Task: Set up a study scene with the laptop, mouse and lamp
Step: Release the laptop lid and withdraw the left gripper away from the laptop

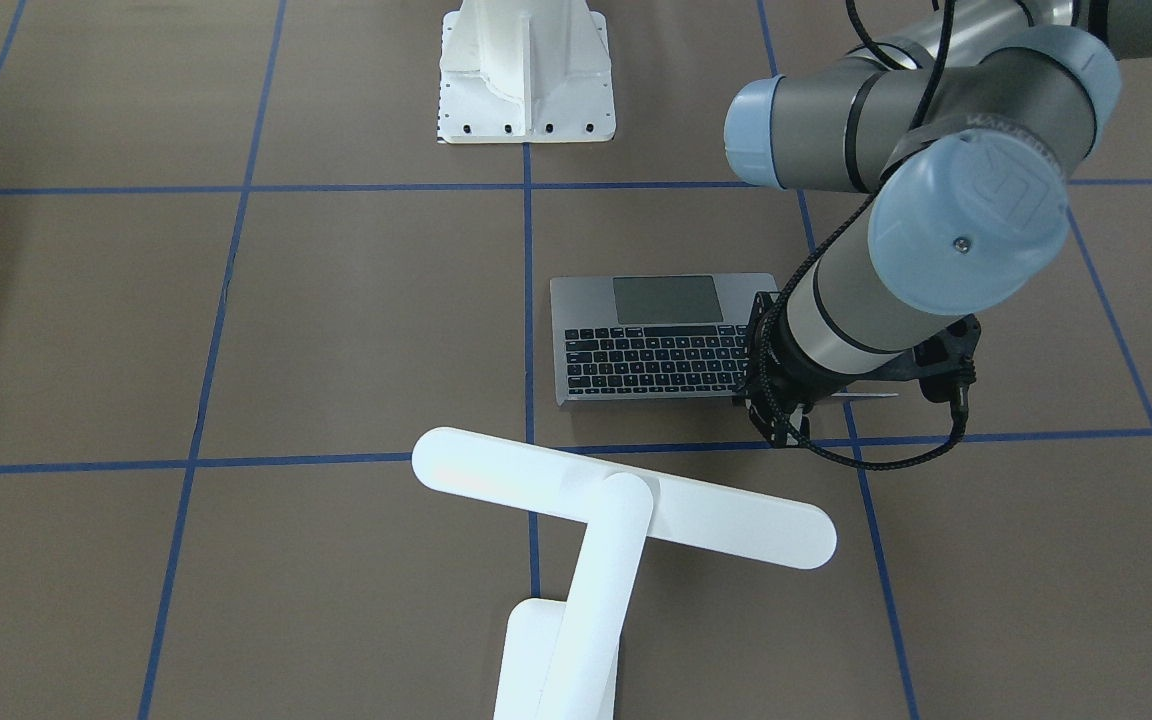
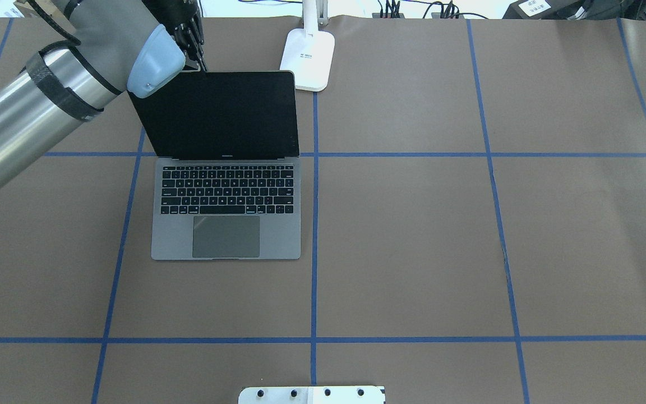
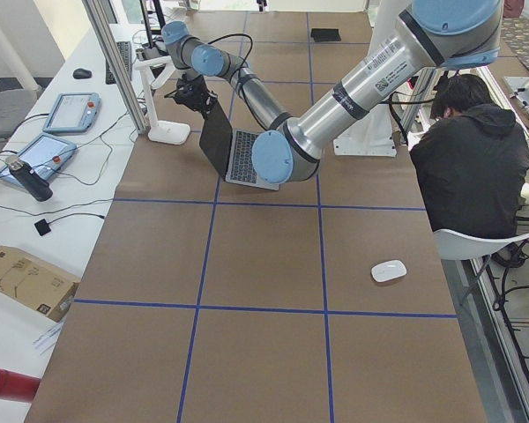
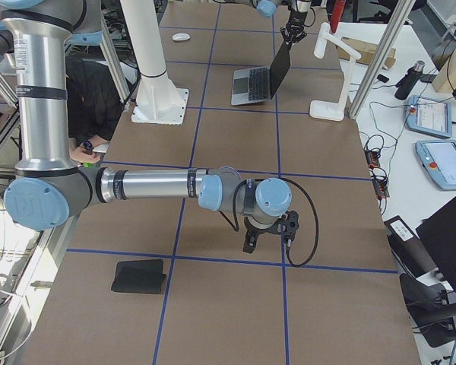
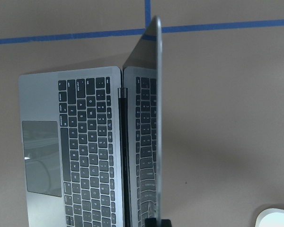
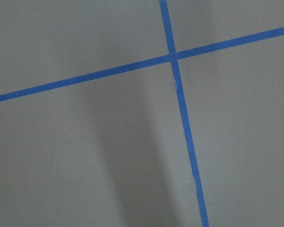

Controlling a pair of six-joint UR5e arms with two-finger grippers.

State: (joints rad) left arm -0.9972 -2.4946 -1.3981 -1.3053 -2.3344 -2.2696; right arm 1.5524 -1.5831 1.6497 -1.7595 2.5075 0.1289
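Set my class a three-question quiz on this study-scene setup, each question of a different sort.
1. True or false: the laptop has its lid open.
2. Fill in: far from the laptop and the lamp lies the white ___.
3. The left gripper meets the laptop at its: A trackpad; B screen's top edge; C keyboard.
Key: 1 true; 2 mouse; 3 B.

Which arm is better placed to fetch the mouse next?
Left, probably. The mouse lies toward the table's left end, the left gripper grips the laptop, and the right gripper hangs near the right end.
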